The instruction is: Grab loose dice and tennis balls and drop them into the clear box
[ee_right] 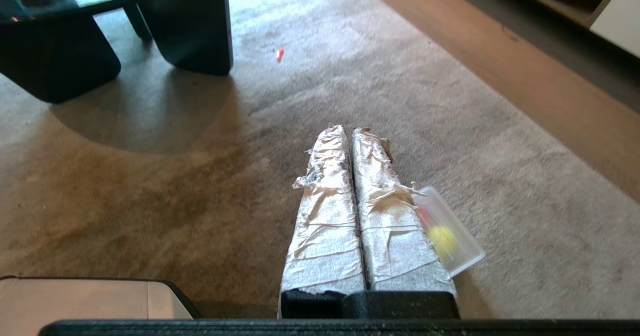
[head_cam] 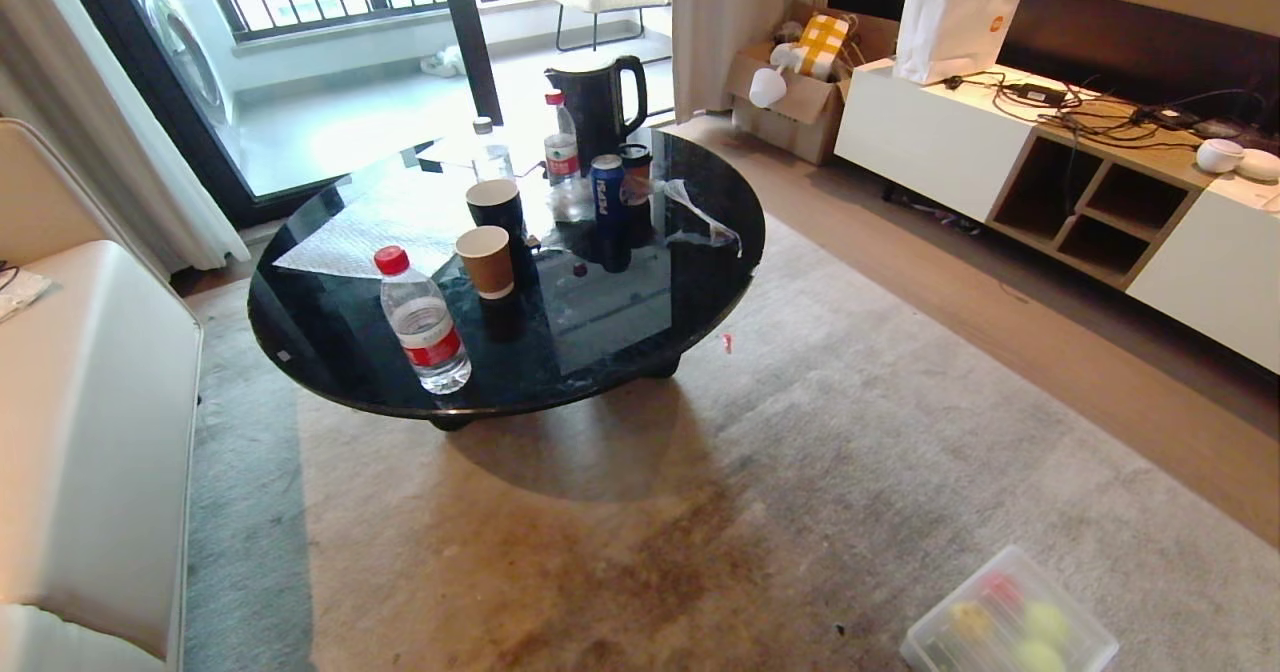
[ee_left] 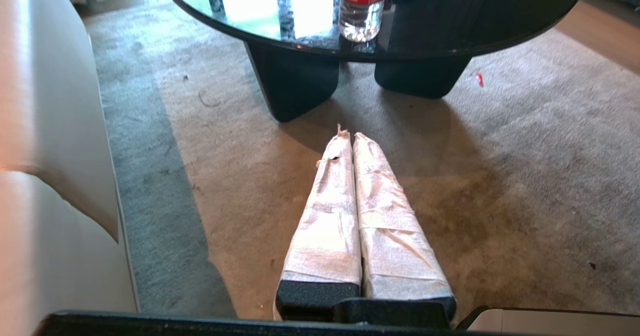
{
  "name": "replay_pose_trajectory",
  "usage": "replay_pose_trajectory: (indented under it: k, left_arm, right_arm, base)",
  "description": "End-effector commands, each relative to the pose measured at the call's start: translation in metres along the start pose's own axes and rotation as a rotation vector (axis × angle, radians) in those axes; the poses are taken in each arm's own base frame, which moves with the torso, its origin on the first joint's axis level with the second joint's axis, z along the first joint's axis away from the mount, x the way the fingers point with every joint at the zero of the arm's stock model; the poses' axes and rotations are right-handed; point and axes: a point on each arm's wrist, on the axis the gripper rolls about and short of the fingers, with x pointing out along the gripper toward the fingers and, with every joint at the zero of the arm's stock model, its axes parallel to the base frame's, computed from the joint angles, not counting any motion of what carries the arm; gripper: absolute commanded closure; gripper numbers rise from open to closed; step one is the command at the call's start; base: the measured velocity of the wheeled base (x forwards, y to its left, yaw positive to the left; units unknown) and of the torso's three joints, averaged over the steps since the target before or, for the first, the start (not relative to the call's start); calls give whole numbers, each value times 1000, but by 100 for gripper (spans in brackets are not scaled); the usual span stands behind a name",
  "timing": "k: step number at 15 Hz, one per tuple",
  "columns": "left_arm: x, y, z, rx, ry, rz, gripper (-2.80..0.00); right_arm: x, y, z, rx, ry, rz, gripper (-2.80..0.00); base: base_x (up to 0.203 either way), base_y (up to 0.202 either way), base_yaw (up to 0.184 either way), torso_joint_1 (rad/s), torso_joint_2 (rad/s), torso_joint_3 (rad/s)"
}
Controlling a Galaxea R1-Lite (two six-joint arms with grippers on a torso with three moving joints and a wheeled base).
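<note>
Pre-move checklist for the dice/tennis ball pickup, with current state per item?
1. Clear box in view, on the carpet at the robot's lower right: ok.
2. Box contents: two tennis balls inside, with a yellow and a red shape that look like dice; full count: cannot tell.
3. Loose dice or balls left on the carpet: none seen in any view; behind the round table: cannot tell.
4. Left tool shut and empty above the carpet: ok.
5. Right tool shut and empty, box beside it: ok.
6. Pickup target chosen: not ok, none in sight outside the box.
</note>
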Motion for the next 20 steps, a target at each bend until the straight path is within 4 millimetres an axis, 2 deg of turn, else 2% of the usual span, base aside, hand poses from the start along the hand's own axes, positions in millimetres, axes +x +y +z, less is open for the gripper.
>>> replay_pose_trajectory:
  k: [1,10,18,20]
  left_arm:
    - [0,0,0,0,2,1,0]
    - [0,0,0,0,0,1,0]
    - [0,0,0,3,0,1,0]
    - [0,0,0,3,2,1,0]
  right_arm:
    - [0,0,0,-1,3,1,0]
    - [0,0,0,-1,1,0,0]
    - [0,0,0,-1,3,1,0]
    - [0,0,0,-1,1,0,0]
  base:
    - [0,0,0,7,5,193]
    - [0,0,0,3,2,196]
    - [0,0,0,1,1,20]
    - [137,0,-6,3,0,3]
